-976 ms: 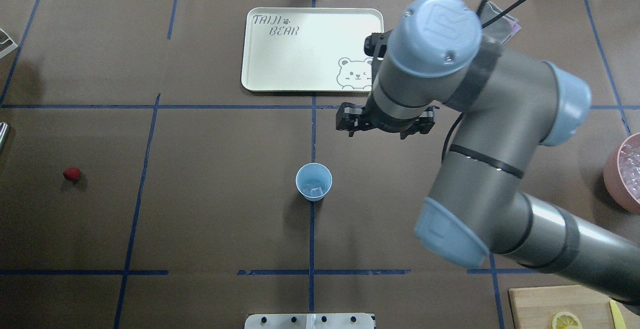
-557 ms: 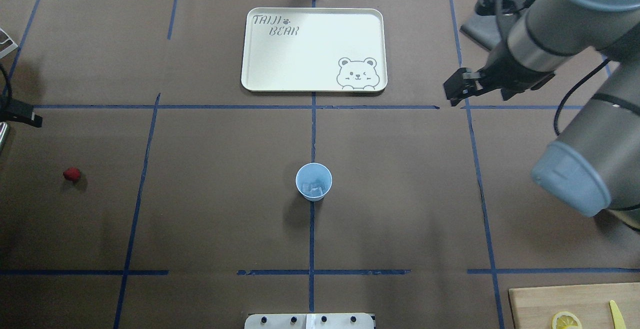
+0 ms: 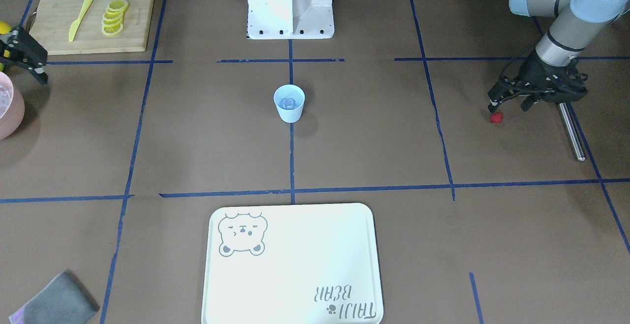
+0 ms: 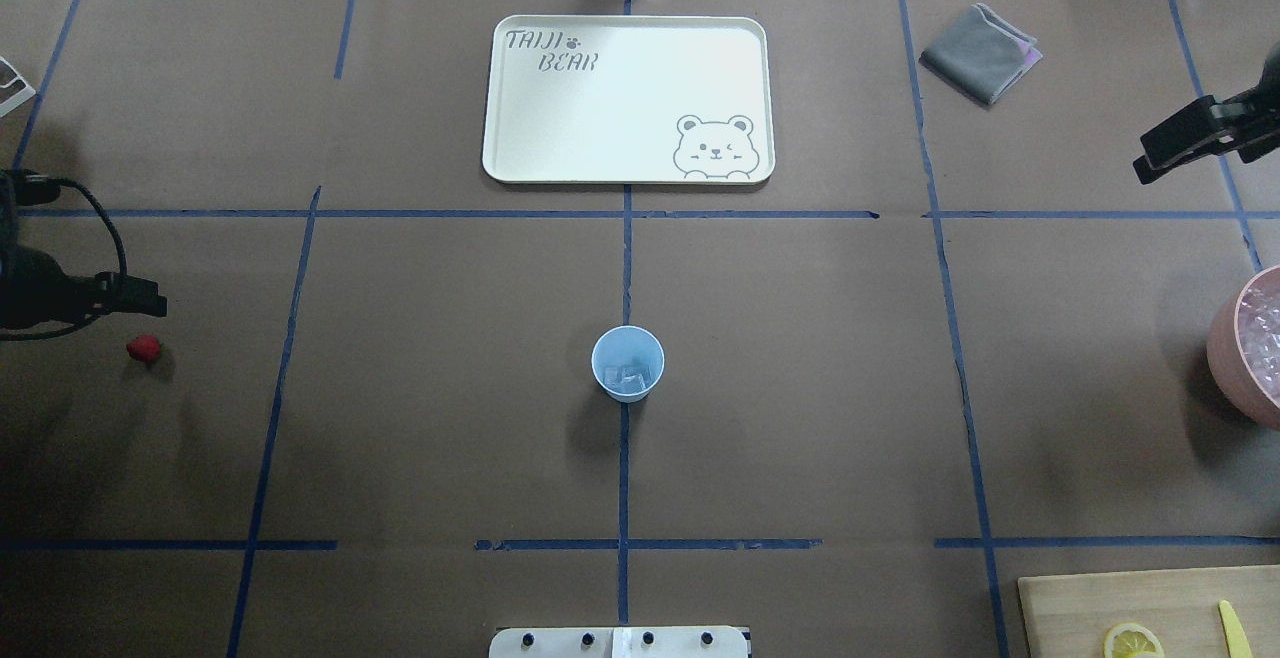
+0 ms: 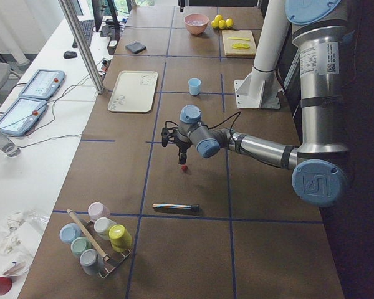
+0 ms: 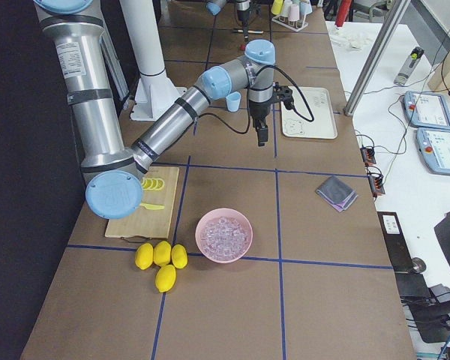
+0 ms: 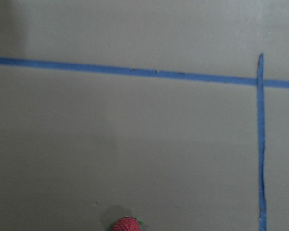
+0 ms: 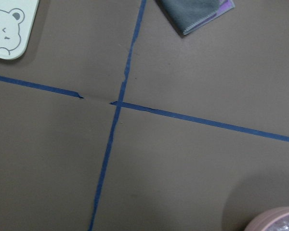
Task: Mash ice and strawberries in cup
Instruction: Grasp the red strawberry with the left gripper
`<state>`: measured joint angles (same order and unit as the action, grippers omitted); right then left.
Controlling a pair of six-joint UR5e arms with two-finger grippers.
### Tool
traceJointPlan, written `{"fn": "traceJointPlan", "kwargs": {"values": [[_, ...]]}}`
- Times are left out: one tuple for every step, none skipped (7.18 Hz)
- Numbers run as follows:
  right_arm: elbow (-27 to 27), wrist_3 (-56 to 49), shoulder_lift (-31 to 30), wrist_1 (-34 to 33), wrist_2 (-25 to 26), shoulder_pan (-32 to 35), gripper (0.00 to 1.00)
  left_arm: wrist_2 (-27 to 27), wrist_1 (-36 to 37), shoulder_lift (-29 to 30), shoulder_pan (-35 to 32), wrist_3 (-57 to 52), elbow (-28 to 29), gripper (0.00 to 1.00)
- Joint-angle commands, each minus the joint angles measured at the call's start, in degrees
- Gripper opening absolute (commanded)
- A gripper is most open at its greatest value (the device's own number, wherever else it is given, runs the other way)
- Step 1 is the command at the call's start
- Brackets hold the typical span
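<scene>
The light-blue cup stands upright at the table's middle, also in the front view. A clear ice chunk lies inside it. The red strawberry lies on the table far to the left; it also shows in the front view and at the bottom edge of the left wrist view. My left gripper hovers open and empty just above and beside the strawberry. My right gripper is at the right edge, open and empty, far from the cup.
A white bear tray lies at the back. A grey cloth is back right, a pink bowl of ice at the right edge. A cutting board holds lemon slices and a yellow knife. A metal rod lies near the strawberry.
My right arm has swung from over the table's middle to the right edge. My left gripper has come in from the left edge to beside the strawberry.
</scene>
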<state>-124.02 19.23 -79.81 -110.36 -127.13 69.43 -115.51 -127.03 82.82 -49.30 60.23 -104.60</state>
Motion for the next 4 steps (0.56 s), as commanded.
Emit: {"fn": "traceJointPlan", "kwargs": {"values": [[0.0,-3.1,-2.0,0.0,-0.5,2.5,0.99,3.4,-3.7,0.0,2.3,1.3,3.3,1.00],[0.1,-2.9,-2.0,0.0,-0.5,2.5,0.99,3.5,-4.0,0.1,2.3,1.3,4.0,1.00],[0.0,-2.8,-2.0,0.0,-0.5,2.5,0.99,3.5,-3.9,0.3,2.3,1.3,4.7,0.99],[0.0,-2.8,-2.0,0.1,-0.5,2.5,0.99,3.4,-3.9,0.5,2.4,1.4,5.3,0.99]]}}
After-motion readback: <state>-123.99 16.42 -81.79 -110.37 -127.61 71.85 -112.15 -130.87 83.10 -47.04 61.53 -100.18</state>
